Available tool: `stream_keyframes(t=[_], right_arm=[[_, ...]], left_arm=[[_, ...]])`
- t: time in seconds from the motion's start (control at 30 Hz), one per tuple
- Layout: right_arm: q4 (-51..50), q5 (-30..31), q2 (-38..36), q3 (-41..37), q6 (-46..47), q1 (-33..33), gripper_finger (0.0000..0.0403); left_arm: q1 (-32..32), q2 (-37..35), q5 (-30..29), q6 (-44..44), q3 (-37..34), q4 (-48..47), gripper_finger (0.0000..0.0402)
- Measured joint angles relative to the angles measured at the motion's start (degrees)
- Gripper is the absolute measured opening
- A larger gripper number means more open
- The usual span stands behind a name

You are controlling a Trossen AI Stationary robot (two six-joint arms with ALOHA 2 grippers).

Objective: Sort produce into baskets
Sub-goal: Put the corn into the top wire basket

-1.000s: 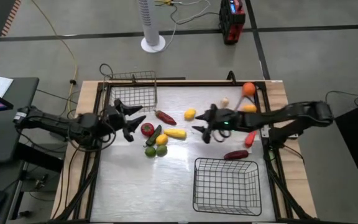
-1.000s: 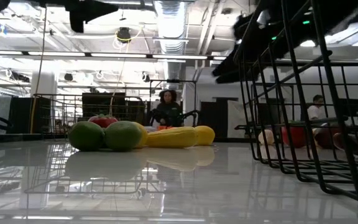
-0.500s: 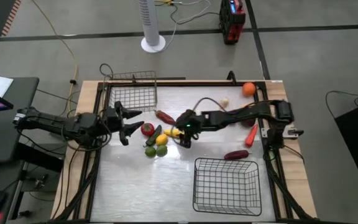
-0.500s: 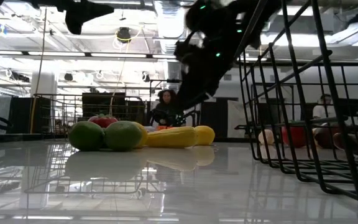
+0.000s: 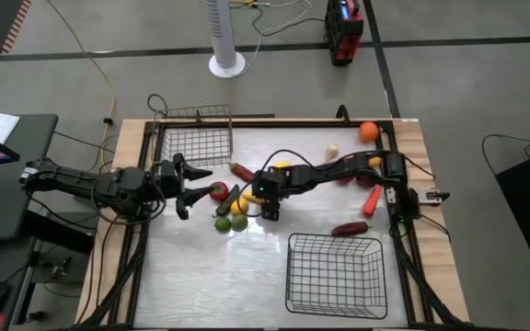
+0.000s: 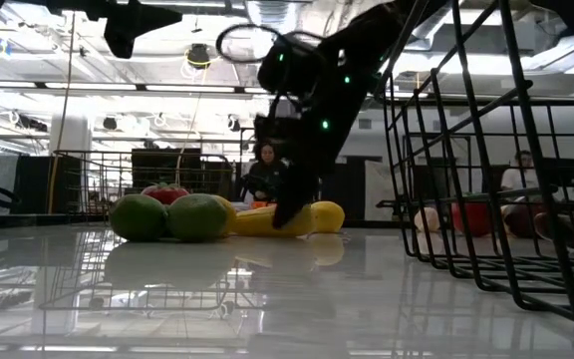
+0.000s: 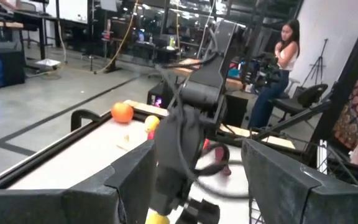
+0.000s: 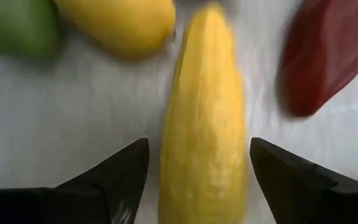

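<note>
A yellow long piece (image 8: 204,124) lies flat on the table mid-left, beside a yellow round piece (image 8: 120,22), a green one (image 8: 17,28) and a red long one (image 8: 325,59). My right gripper (image 5: 267,206) hangs open over it, slanting down, one finger along each long side. My left gripper (image 5: 194,181) hovers open and level at the table's left, near a red round piece (image 5: 217,190), with nothing between its fingers. The grey basket (image 5: 196,138) stands far left. The black basket (image 5: 334,271) stands near right. My right gripper comes from above, slanting toward the table's left, its fingers (image 8: 120,177) lying along the yellow long piece's two long sides (image 8: 173,155). The piece lies flat on the table. Whether the fingers touch it, I cannot tell.
Two green round pieces (image 5: 230,222) and a dark green long one (image 5: 227,198) lie by the cluster. An orange (image 5: 368,131), a red long piece (image 5: 372,200) and a maroon one (image 5: 349,228) lie at the right. People show in the room behind.
My right gripper has swept from the table's right-centre toward its left and down, tipping from a slant to steeply downward. It now stands over the yellow long piece. The produce has not moved.
</note>
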Motion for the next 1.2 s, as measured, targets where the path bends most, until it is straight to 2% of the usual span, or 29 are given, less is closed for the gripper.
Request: stream_keyframes(t=[0.17,0.4,0.43,0.57,0.67,0.77,0.87,0.93,1.1,1.2], right_arm=[[-1.8,0.2,0.2,0.0,2.5,-0.1,0.0289],[-2.7,0.3,-1.7,0.0,2.5,0.0,0.0186],[-2.6,0.3,-2.0,0.1,2.5,0.0,0.0181],[-6.8,1.4,-5.4,0.0,2.6,0.0,0.0181],[-9.2,6.5,-9.6,0.0,3.7,0.2,0.0181],[-7.9,12.9,-13.1,0.0,3.2,0.7,0.019],[-1.1,15.0,-15.4,0.0,-0.9,-0.2,0.0212],[5.2,14.0,-15.9,0.1,-3.5,-1.8,0.0216],[21.0,2.5,-13.8,1.1,-6.7,-7.7,0.0202],[23.1,-2.1,-10.2,5.5,-7.6,-10.5,0.0198]], left_arm=[[-0.3,0.0,0.0,0.0,0.0,0.0,0.0223],[-0.6,0.0,0.2,0.4,0.0,0.2,0.0223],[-0.6,0.0,0.7,0.5,0.0,0.2,0.0223],[-0.6,-2.0,4.5,0.7,0.0,0.1,0.0223],[-1.2,-4.3,5.4,1.0,0.0,-0.3,0.0223],[-1.8,-5.3,3.3,2.6,0.0,-1.5,0.0223],[-1.8,-5.2,-0.9,4.0,-0.2,-2.2,0.0223],[-1.6,-5.1,-4.2,5.6,-0.3,-1.9,0.0223],[-1.2,-5.2,-13.5,9.3,-0.2,-0.6,0.0223],[-1.2,-5.2,-16.5,10.8,-0.2,-1.2,0.0223]])
